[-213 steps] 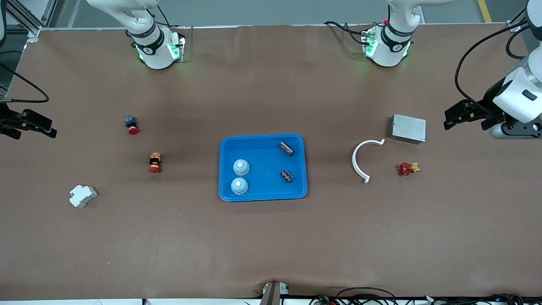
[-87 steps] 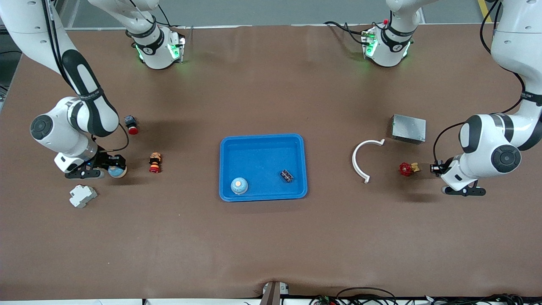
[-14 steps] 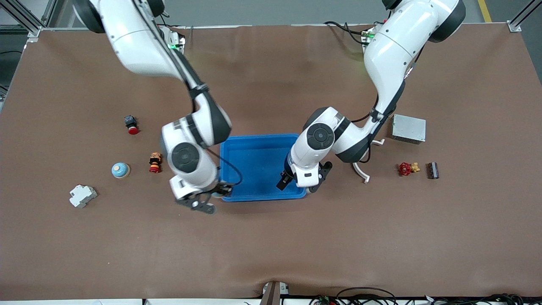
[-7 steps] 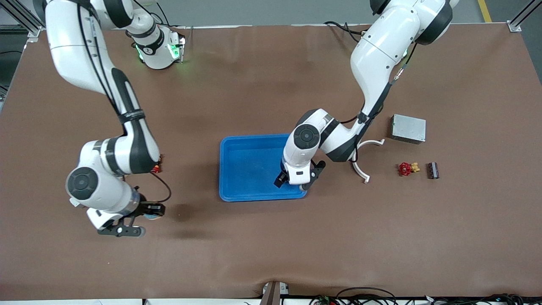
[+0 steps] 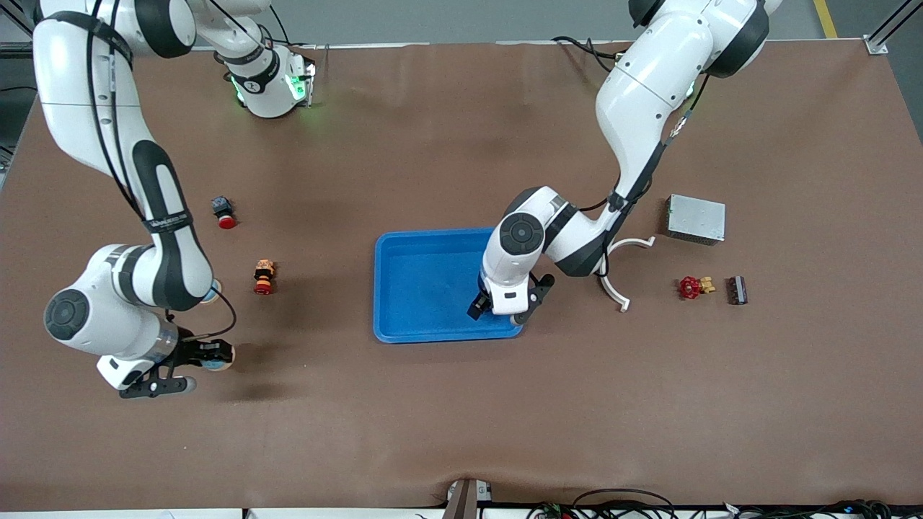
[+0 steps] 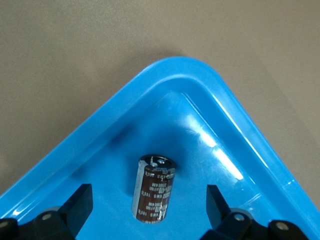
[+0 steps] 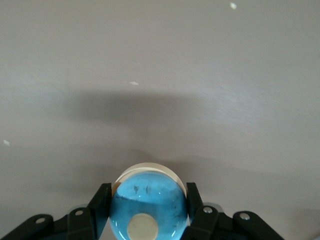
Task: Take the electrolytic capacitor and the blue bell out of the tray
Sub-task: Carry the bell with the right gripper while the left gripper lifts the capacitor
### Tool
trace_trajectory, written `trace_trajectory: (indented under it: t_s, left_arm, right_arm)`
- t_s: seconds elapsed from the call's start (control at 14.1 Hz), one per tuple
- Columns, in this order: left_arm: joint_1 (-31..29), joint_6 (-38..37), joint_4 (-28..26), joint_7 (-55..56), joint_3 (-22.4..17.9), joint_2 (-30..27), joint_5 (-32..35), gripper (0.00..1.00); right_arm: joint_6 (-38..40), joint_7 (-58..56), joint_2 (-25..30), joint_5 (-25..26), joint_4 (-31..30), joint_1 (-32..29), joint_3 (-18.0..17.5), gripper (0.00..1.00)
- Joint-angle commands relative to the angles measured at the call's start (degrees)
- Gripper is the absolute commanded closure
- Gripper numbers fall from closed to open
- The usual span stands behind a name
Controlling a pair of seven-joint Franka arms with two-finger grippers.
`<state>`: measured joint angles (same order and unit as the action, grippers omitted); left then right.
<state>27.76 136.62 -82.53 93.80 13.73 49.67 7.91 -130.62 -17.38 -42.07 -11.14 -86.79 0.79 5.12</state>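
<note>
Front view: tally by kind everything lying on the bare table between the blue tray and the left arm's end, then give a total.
Capacitor: 1
Red valve: 1
White curved piece: 1
Grey metal box: 1
Total: 4

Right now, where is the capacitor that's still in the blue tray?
The capacitor lies in the blue tray, in its corner nearest the front camera toward the left arm's end, between the open fingers of the left gripper.
</note>
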Motion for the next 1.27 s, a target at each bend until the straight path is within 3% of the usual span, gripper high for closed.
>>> trace_trajectory:
  t_s: [0.0,0.57,0.64,0.92,0.99,1.2]
  left_arm:
    - [1.16,0.13,1.14,0.94,-0.72,0.87,0.18,0.0]
    - [1.25,0.13,1.14,0.85,-0.98,1.57,0.27,0.0]
    - [1.25,0.13,1.14,0.85,-0.98,1.57,0.27,0.07]
    - [1.16,0.13,1.23,0.59,-0.98,1.49,0.36,0.85]
    - [1.16,0.13,1.23,0.5,-0.98,1.4,0.7,1.0]
    - [1.16,0.13,1.32,0.68,-0.98,1.22,1.06,1.0]
  right_arm:
    - [-0.6,-9.22,1.38,-4.32,-2.5,-4.38,-1.42,1.0]
    - [-4.2,-14.79,0.59,-4.68,-4.09,-8.09,-1.51,1.0]
    - [-4.64,-14.79,0.33,-4.77,-4.35,-8.18,-1.6,1.0]
    - [-6.4,-17.33,-0.55,-7.14,-4.53,-8.35,-1.69,1.0]
    - [-6.49,-18.03,-0.64,-7.75,-4.53,-8.44,-1.69,1.0]
    - [-7.63,-18.3,-1.52,-8.02,-4.53,-8.7,-1.69,1.0]
